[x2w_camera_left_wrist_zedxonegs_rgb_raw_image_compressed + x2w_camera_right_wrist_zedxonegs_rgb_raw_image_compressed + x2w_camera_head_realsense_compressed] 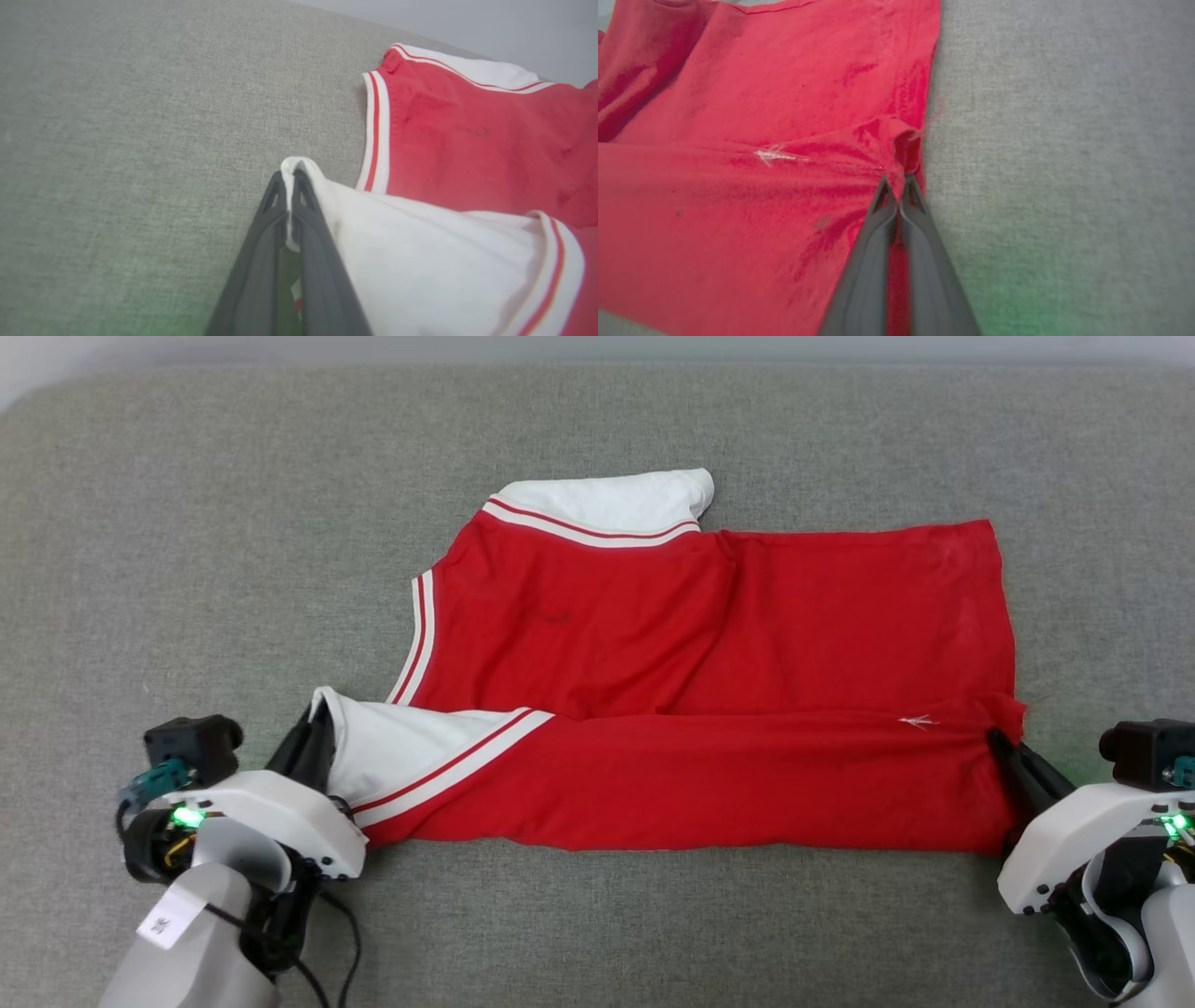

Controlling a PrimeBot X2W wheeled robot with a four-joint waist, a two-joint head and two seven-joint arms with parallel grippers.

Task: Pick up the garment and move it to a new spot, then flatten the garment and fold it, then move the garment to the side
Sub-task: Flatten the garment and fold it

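Pinching the white sleeve edge of the garment [709,644] with the left gripper [288,176], jaws closed on a thin fold of cloth standing up between the tips; pinching a bunched red hem corner with the right gripper [896,179], jaws likewise together on fabric. Stretched between the two grips and spreading ahead of both sets of fingers across the grey padded surface [597,429]; nearest strip apparently doubled over onto the body.

Probably very light, soft and limp; no stiffness to keep a shape, so likely to sag and wrinkle wherever unsupported; thin jersey, perhaps a little slippery, prone to sliding out of a shallow pinch. Best taken at cuffs, hems and seams, where doubled layers give more to bite; best held at two well-separated corners under gentle tension to keep a fold line straight. Too hard a pull risks dragging the rest along, or worsening the white frayed mark [777,156] just ahead-left of the right fingertips.
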